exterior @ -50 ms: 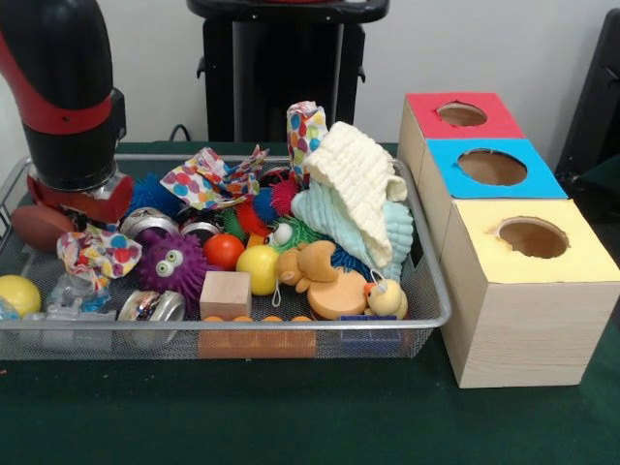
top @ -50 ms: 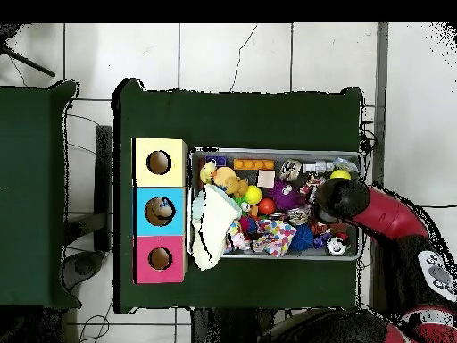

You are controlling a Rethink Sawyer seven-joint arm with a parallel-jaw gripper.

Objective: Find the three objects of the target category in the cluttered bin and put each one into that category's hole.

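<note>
From the front, my arm (exterior @ -50 ms: 60, 97) comes down into the left end of the wire basket (exterior @ -50 ms: 426, 291), and its red and black wrist hides my claw among the toys, so I cannot tell whether the claw is apart or together. Just below the wrist lies a scrap of spotted cloth (exterior @ -50 ms: 97, 254), with a brown ball (exterior @ -50 ms: 39, 227) to its left. A purple spiky ball with eyes (exterior @ -50 ms: 172, 262) sits beside an orange ball (exterior @ -50 ms: 224, 251) and a yellow ball (exterior @ -50 ms: 258, 268). A wooden block (exterior @ -50 ms: 226, 294) stands at the front rail. A cream towel (exterior @ -50 ms: 360, 189) is heaped over a pale blue cloth (exterior @ -50 ms: 334, 221) at the right end, above a brown plush toy (exterior @ -50 ms: 308, 263) and a small yellow duck (exterior @ -50 ms: 387, 296). Right of the basket stand three wooden boxes, each with a round hole: red top (exterior @ -50 ms: 463, 115), blue top (exterior @ -50 ms: 492, 168), yellow top (exterior @ -50 ms: 534, 239). I can read no writing on anything.

From above, my arm (top @ -50 ms: 375, 207) reaches over the basket's (top @ -50 ms: 268, 152) right end and covers the claw. The three boxes line up on the basket's left: yellow (top @ -50 ms: 159, 163), blue (top @ -50 ms: 160, 211), red (top @ -50 ms: 160, 259). The towel (top @ -50 ms: 210, 223) lies at the end nearest them. No labels are readable here either.
</note>
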